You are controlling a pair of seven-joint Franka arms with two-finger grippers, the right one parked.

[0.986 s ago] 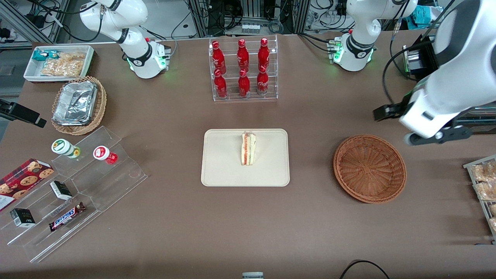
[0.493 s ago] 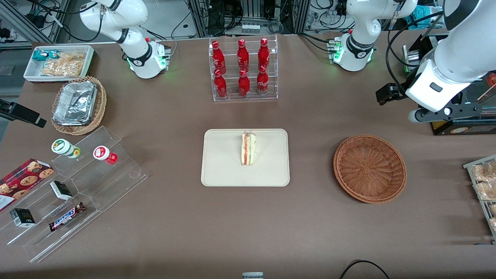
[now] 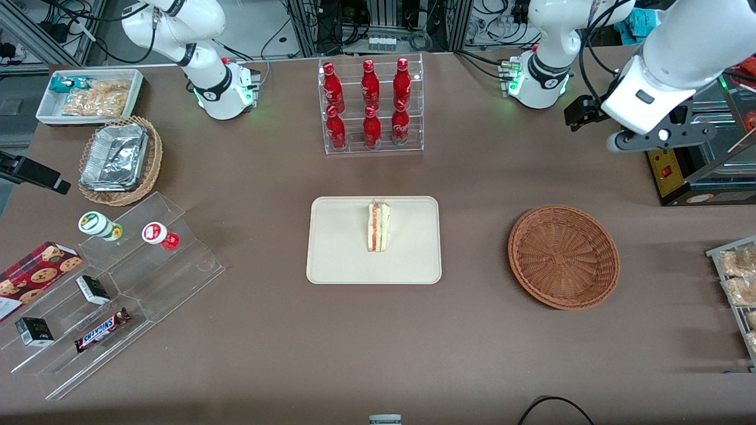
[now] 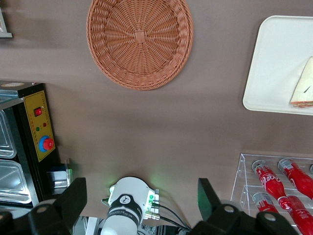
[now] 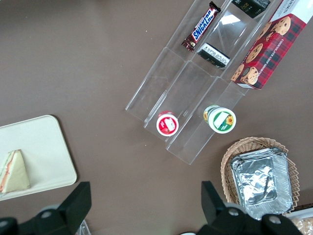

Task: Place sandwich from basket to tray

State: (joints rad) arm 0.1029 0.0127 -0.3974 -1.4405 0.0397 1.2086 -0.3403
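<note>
White and raised well above the brown table (image 3: 472,177), the working left arm (image 3: 673,53) bends over its own end of the table, with its wrist turned downward near the black control box (image 3: 679,171) that has a yellow panel. Its gripper (image 4: 139,205) hangs high in the air, farther from the front camera than the basket (image 3: 564,257) and well apart from it; in the left wrist view the two dark fingers (image 4: 73,198) stand wide apart with nothing between them, so the pincer is released. That reddish-brown woven basket lies on the table with only its bare weave showing. Toward the middle of the table lies the cream-beige tray (image 3: 336,260), and the sandwich (image 3: 378,226) rests on it, a pale bread wedge with a red-orange filling stripe, sitting in the part of the tray farther from the front camera. A clear rack with six red bottles (image 3: 369,103) stands farther from the front camera than the tray. Toward the parked arm's end, a tan wicker basket (image 3: 150,171) holds foil containers (image 3: 115,156), a white bin (image 3: 133,97) holds bagged snacks, and a clear stepped stand (image 3: 177,283) carries two small cups (image 3: 156,234), small dark boxes and a Snickers bar (image 3: 101,329). A cookie box (image 3: 32,277) lies on that stand, along its edge.
</note>
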